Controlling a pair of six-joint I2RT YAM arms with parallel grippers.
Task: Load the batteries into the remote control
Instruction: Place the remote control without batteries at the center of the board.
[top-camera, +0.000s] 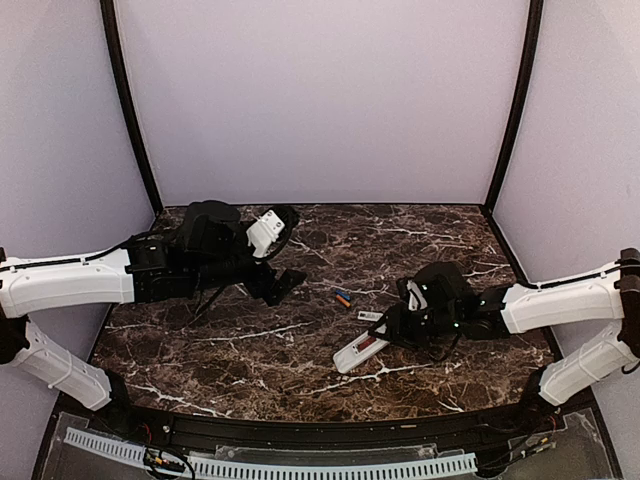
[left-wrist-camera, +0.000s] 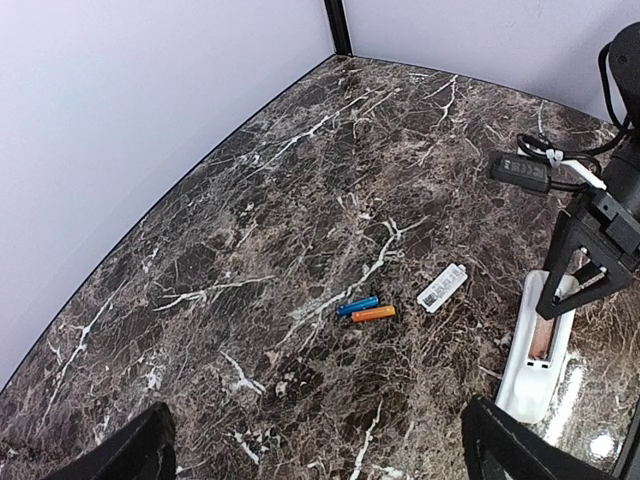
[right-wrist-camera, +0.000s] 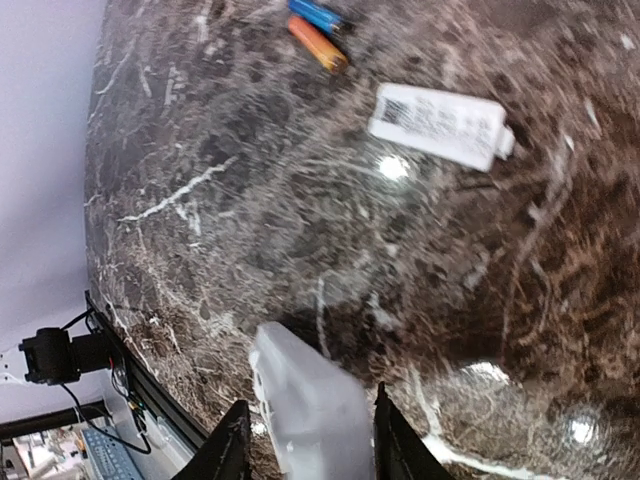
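Observation:
The white remote control (top-camera: 360, 350) (left-wrist-camera: 540, 350) (right-wrist-camera: 310, 410) is held tilted, back-up, above the marble table, its battery bay uncovered. My right gripper (top-camera: 392, 326) (left-wrist-camera: 578, 285) (right-wrist-camera: 305, 445) straddles its far end, a finger on each side closed on it. The two batteries, blue (top-camera: 343, 293) (left-wrist-camera: 357, 305) (right-wrist-camera: 315, 14) and orange (top-camera: 344, 300) (left-wrist-camera: 372, 314) (right-wrist-camera: 317, 42), lie side by side on the table to the remote's left. My left gripper (top-camera: 292, 250) (left-wrist-camera: 315, 450) hovers wide open and empty, above and left of the batteries.
The small flat white cover (top-camera: 370, 316) (left-wrist-camera: 443, 287) (right-wrist-camera: 435, 125) lies between the batteries and the remote. Pale walls with black posts (top-camera: 130, 110) close in the table's sides and back. A black rail (top-camera: 300, 430) runs along the near edge.

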